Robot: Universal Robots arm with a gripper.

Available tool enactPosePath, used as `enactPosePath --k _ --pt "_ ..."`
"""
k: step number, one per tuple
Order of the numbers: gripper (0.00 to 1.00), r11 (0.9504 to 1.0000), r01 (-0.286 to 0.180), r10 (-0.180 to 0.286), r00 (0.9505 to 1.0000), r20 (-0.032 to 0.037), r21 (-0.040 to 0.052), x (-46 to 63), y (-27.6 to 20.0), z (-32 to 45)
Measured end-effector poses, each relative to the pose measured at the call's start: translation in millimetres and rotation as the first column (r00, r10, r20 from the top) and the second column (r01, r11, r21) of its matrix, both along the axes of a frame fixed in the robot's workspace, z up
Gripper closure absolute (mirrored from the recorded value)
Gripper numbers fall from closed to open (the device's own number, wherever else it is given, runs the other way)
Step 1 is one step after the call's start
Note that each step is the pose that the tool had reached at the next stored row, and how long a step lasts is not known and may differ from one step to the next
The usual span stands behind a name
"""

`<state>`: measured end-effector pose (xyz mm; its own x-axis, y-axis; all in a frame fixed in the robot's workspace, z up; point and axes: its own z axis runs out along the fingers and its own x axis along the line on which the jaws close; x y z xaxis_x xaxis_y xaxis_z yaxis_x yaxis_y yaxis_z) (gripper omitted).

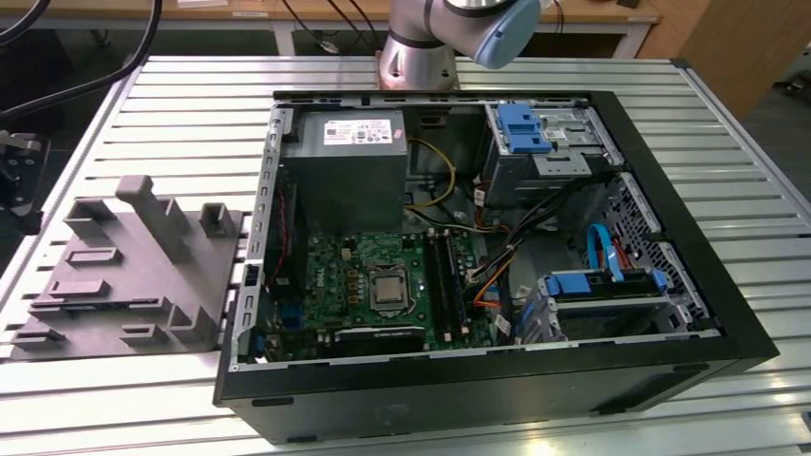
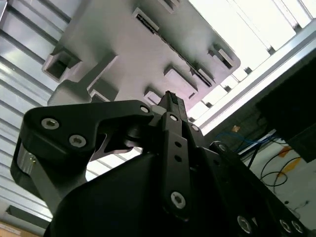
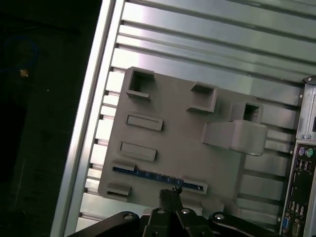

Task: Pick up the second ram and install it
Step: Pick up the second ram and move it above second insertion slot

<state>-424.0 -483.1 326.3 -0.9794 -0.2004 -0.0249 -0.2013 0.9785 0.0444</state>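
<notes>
Over gray holder (image 3: 173,133), gripper (image 3: 170,193) above second ram (image 3: 143,175)

Grey holder tray (image 1: 121,275), ribbed silver table (image 1: 190,123), black case (image 1: 507,380), green motherboard (image 1: 336,266), blue drive brackets (image 1: 519,128), orange cable (image 1: 488,296), dark blue-edged second ram (image 3: 143,174), matte black tool (image 3: 170,193).

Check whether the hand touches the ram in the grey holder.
Apart. The first wrist view has the hand above the second ram; in the exterior view nothing touches it in the grey holder.
</notes>
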Motion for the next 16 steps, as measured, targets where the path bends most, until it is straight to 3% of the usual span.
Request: enactPosePath --k 4,8,11,16 --pt "0.90 0.9974 -0.072 0.072 0.9974 0.0000 0.0000 0.0 0.0 -0.7" --pt "0.90 0.9895 -0.145 0.145 0.9895 0.0000 0.0000 0.0 0.0 -1.4" --pt "0.90 0.9802 -0.198 0.198 0.9802 -0.0001 -0.0001 0.0 0.0 -1.9" --pt "0.90 0.9579 -0.287 0.287 0.9579 0.0000 -0.0001 0.0 0.0 -2.8"
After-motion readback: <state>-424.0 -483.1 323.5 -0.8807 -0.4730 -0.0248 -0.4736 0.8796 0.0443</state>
